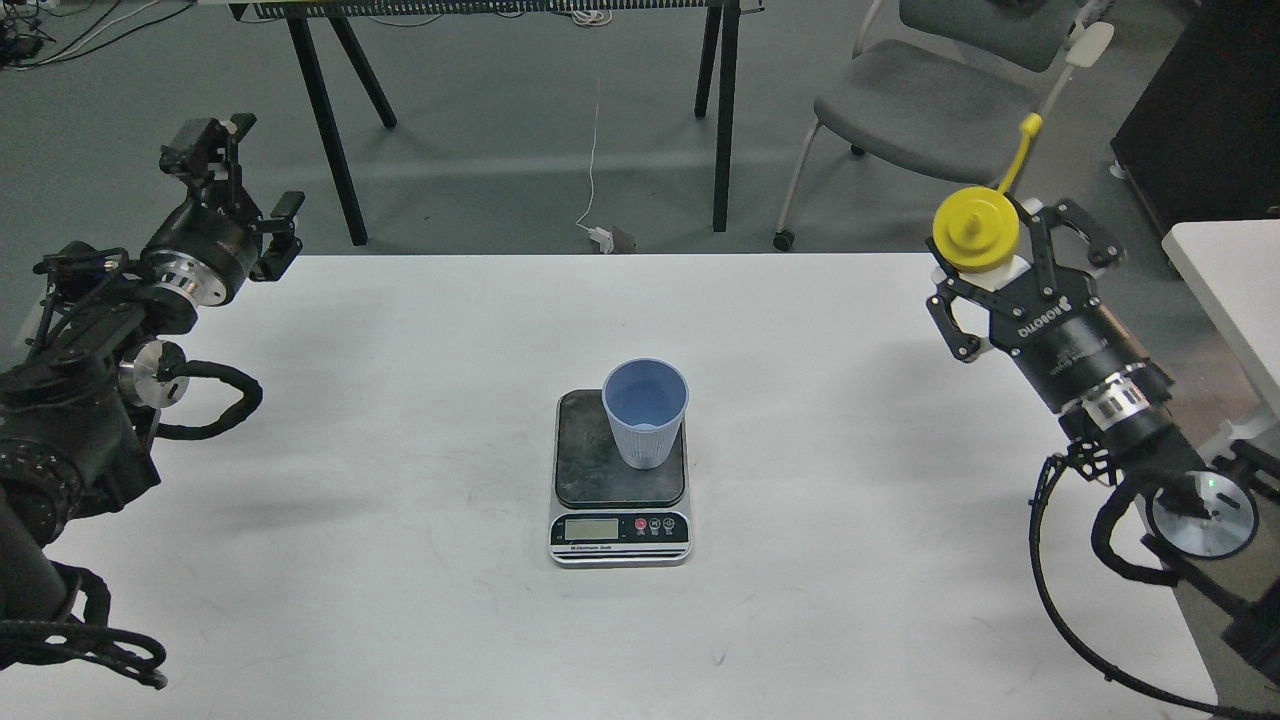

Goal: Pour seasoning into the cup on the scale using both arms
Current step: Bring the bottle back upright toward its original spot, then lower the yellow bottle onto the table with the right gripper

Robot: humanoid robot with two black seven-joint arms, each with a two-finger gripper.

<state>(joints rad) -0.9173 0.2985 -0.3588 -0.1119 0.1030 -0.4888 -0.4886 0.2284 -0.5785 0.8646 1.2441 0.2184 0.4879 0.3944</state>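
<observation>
The light-blue cup (646,410) stands upright on the dark plate of the scale (620,487) at mid-table. My right gripper (988,258) is at the table's far right edge, shut on the yellow seasoning bottle (972,225). The bottle's nozzle end faces the camera and its cap strap (1022,150) sticks up behind. The bottle is well to the right of the cup and apart from it. My left gripper (243,175) is raised over the table's far left corner, open and empty.
The white table (400,600) carries only the scale and cup. A grey chair (920,110) and black stand legs (330,120) are on the floor behind. A second white table edge (1225,260) is at the right.
</observation>
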